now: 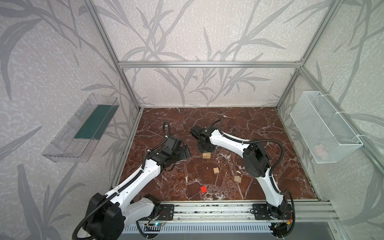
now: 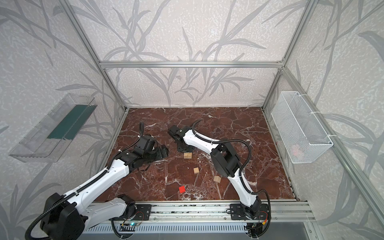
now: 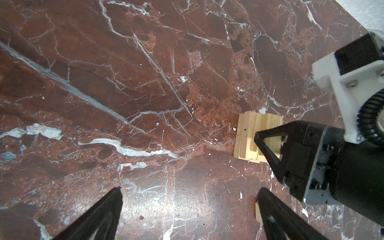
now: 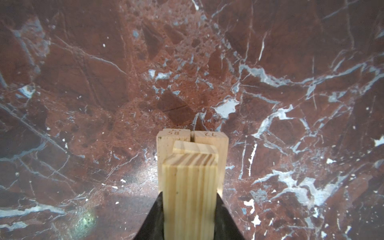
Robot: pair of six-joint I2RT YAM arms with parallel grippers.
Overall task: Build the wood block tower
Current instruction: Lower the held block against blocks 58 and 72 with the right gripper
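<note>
The tower [image 1: 206, 155] [image 2: 187, 155] is a low stack of pale wood blocks on the marble near mid-table. My right gripper [image 1: 204, 150] [image 4: 189, 199] is directly over it, shut on a pale wooden bar [image 4: 190, 182] held lengthwise above the stack's top bars [image 4: 209, 137]. I cannot tell whether the bar touches the stack. In the left wrist view the tower [image 3: 247, 135] sits under the right gripper's fingers [image 3: 268, 143]. My left gripper [image 1: 185, 152] [image 3: 190, 195] hangs open and empty left of the tower. Two pale cubes [image 1: 216, 170] [image 1: 237, 179] and a red cube [image 1: 203, 189] lie loose nearer the front.
A clear plastic tray [image 1: 83, 128] hangs on the left wall and a white wire basket [image 1: 324, 126] on the right wall. Aluminium frame posts [image 1: 133, 124] border the marble table [image 1: 249, 128]. A pale block's edge [image 3: 257, 214] peeks from behind my left gripper's finger.
</note>
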